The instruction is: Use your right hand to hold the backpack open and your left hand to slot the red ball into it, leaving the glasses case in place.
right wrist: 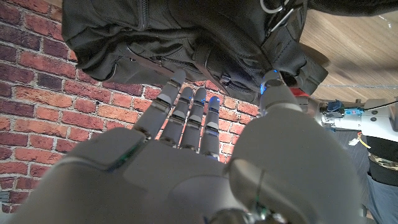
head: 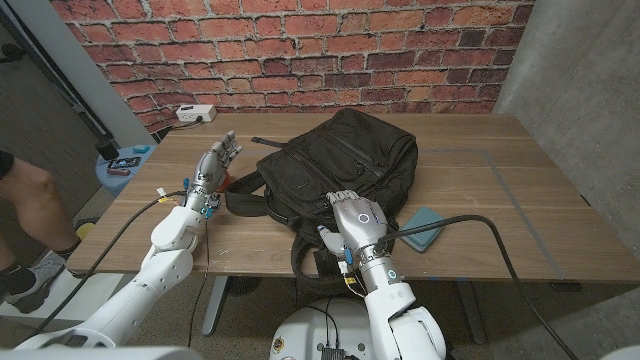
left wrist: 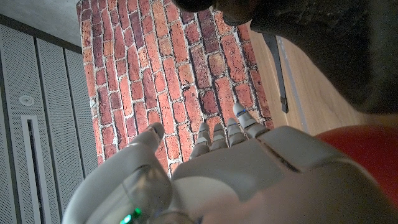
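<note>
Red ball (left wrist: 364,163) below the left hand (head: 214,165), just left of the black backpack (head: 340,160) on the wooden table (head: 520,200); fingers (left wrist: 227,134) straight and close together, not gripping it. Right hand (head: 355,222) at the backpack's near edge, fingers (right wrist: 186,112) extended side by side toward the fabric, hold unclear. Teal glasses case (head: 424,228) just right of that hand.

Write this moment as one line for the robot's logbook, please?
left hand: open above red ball, beside backpack | right hand: on backpack's near edge, grip unclear | glasses case: on table, untouched | ball not yet inside
</note>
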{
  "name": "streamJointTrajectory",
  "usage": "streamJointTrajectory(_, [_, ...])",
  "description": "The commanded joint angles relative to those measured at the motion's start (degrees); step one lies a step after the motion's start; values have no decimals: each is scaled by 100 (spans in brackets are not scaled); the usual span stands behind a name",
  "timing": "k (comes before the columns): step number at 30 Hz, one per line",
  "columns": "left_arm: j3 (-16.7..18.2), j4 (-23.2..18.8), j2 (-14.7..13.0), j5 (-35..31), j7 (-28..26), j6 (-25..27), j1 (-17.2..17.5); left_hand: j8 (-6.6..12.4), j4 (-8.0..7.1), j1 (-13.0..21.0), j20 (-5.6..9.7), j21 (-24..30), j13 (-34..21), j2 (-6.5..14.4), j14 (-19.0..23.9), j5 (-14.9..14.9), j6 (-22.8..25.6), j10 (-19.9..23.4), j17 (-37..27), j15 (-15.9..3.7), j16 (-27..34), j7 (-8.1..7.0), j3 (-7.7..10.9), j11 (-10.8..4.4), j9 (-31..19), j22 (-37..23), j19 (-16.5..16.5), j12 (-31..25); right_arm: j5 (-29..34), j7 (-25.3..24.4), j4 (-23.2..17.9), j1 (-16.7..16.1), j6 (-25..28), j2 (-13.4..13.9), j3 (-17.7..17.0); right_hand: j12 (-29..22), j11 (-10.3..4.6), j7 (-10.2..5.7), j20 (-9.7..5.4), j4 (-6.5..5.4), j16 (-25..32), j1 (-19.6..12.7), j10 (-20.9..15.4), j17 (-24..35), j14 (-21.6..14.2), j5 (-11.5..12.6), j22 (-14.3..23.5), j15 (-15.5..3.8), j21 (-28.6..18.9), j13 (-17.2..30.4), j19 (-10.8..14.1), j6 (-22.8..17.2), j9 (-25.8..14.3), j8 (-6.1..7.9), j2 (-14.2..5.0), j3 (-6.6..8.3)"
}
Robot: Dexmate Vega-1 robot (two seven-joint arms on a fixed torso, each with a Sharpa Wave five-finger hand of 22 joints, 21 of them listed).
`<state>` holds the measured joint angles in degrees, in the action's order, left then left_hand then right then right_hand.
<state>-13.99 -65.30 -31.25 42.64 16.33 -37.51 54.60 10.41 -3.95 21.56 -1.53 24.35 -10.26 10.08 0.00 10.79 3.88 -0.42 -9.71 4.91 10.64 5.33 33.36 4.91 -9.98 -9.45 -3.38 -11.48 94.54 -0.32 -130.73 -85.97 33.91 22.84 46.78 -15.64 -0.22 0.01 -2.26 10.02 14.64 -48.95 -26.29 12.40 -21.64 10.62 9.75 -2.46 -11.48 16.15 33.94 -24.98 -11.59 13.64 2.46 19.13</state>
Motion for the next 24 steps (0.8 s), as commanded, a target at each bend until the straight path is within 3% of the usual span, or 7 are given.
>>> streamJointTrajectory(1, [-26,486,136,73,316,-174,-290,10,5,-21,11,-12,-26,-20,39,-20,24,40,-21,24,-15,21,41,35,-24,-25,-65,11,44,-179,429,215,256,-186,149,-43,-25,-6,-6,-44,32,-62,-39,32,-24,12,9,-286,-21,31,39,-73,-26,2,-3,4])
streamJointTrajectory(9, [-86,711,216,82,491,-188,-504,11,9,-25,8,-27,-26,-22,39,-21,27,42,-21,23,-16,17,47,25,-24,-25,-75,11,97,-256,614,332,442,-256,236,-61,-27,-10,-9,-58,39,-76,-68,46,-30,14,10,-283,-16,51,44,-75,-28,-8,-3,-6])
streamJointTrajectory(24, [-117,714,289,1,333,-250,-490,10,15,-32,3,-58,-26,-23,42,-23,26,47,-20,31,-17,21,61,32,-24,-26,-90,10,-246,-322,517,510,334,-16,255,-79,-2,3,-10,-79,60,-90,-78,71,-60,15,11,-283,-11,84,57,-97,-31,-15,-10,-22])
